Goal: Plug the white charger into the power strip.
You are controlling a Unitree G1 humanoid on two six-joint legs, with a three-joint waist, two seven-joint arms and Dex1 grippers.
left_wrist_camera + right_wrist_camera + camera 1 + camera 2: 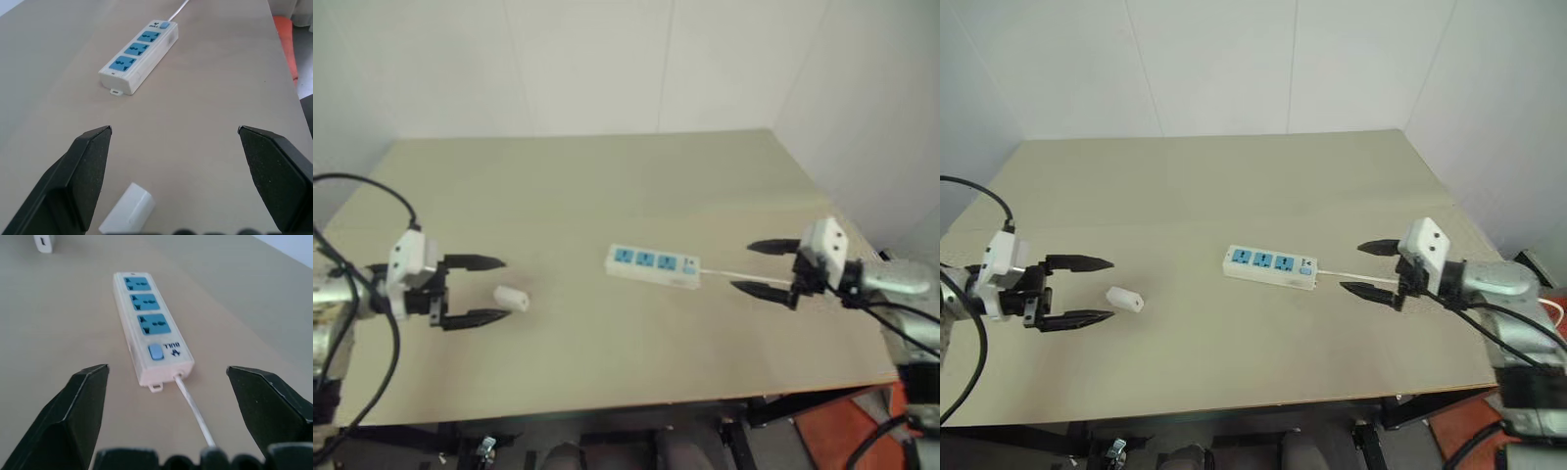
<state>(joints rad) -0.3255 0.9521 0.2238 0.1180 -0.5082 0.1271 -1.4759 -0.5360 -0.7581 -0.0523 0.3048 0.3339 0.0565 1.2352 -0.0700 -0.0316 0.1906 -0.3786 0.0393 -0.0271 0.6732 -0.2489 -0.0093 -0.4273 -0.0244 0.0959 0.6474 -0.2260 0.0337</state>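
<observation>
The white charger (pixel 511 299) lies on its side on the tan table, just ahead of my left gripper (pixel 496 290), whose black fingers stand open around empty air; the left wrist view shows the charger (pixel 128 209) low between them. The power strip (pixel 652 266) lies flat mid-table with three blue sockets facing up, its switch and thin white cord (pixel 744 278) at the right end. My right gripper (pixel 759 266) hovers open at that cord end, fingers either side of the cord, a short way from the strip (pixel 150 334).
The table (pixel 607 186) runs wide and bare behind the strip up to white walls. Its front edge (pixel 636 399) lies close below both grippers, and its right edge (pixel 847 245) passes near my right gripper. Black cables (pixel 372 196) loop over my left arm.
</observation>
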